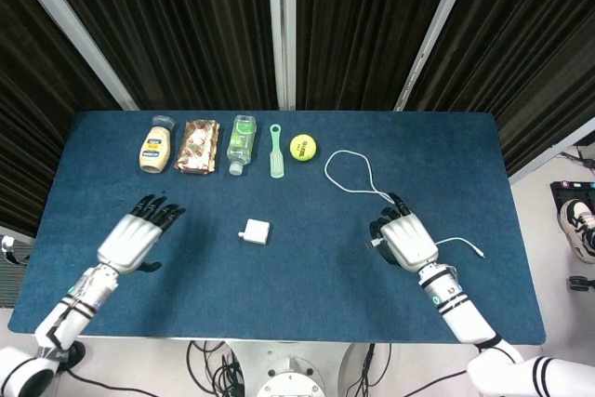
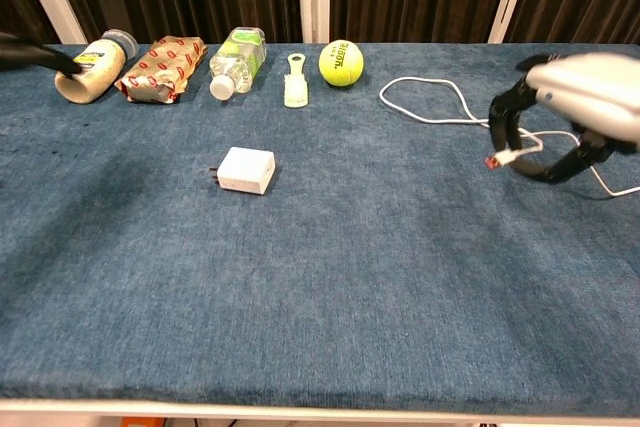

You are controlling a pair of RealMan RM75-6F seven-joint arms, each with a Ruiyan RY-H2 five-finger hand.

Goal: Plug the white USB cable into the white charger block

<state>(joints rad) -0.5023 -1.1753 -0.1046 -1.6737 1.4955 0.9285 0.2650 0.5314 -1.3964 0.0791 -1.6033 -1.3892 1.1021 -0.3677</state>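
Note:
The white charger block [image 1: 255,231] [image 2: 244,170] lies flat near the middle of the blue table, prongs toward the robot's left. The white USB cable [image 1: 350,170] [image 2: 428,99] loops across the table's right half. My right hand [image 1: 406,238] [image 2: 577,107] pinches the cable just behind its USB plug [image 2: 497,159], lifted above the cloth, well to the right of the block. My left hand [image 1: 138,232] hovers over the table's left side with its fingers spread and nothing in it; in the chest view only a dark fingertip [image 2: 30,53] shows at the left edge.
Along the far edge lie a mayonnaise bottle [image 1: 155,146], a snack packet [image 1: 199,146], a clear water bottle [image 1: 242,143], a green brush [image 1: 275,152] and a yellow tennis ball [image 1: 302,146]. The cable's small far end [image 1: 480,253] rests near the right edge.

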